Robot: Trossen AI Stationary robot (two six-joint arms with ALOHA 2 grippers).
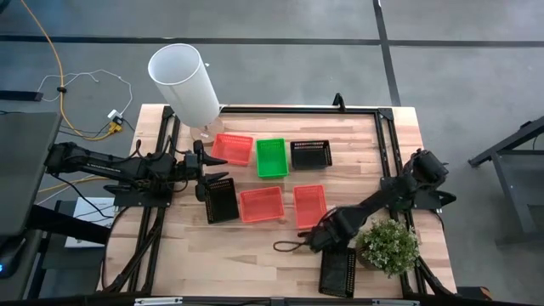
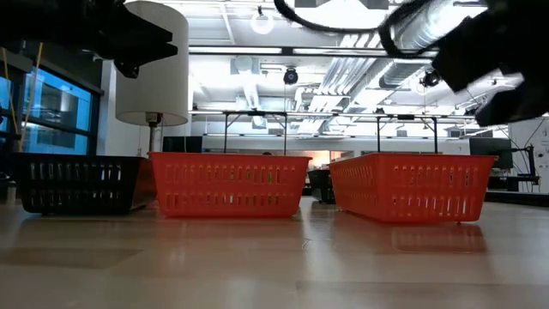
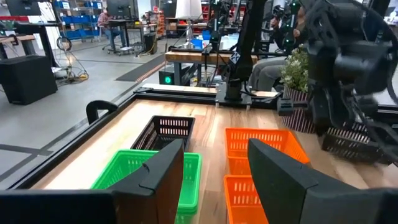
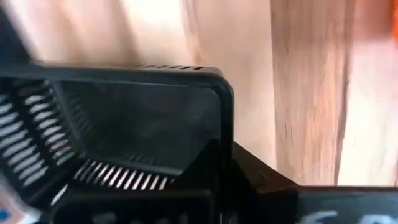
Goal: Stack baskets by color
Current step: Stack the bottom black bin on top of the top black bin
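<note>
Several baskets lie on the wooden table: a red one [image 1: 232, 148], a green one [image 1: 272, 157] and a black one [image 1: 310, 153] in the far row. A black one [image 1: 221, 201] and two red ones [image 1: 261, 204] [image 1: 309, 205] form the nearer row. Another black basket [image 1: 337, 270] sits near the front edge beside the plant. My right gripper [image 1: 329, 246] points steeply down at that basket's far end and is shut on it. At the left my left gripper [image 3: 214, 174] stands level and open above the table, nothing between its fingers. My right gripper has the black basket's wall near a corner [image 4: 224, 124], pinched with one finger inside the basket and one outside. The fingers come from above, pointing steeply down. The basket's bottom rests on the table in the high view.
A tall white cylinder [image 1: 185, 82] stands at the far left corner. A small potted plant [image 1: 389, 245] sits right beside the held basket. A black frame [image 1: 297, 109] runs along the table's far edge. Bare wood lies in the near left part [image 1: 212, 263].
</note>
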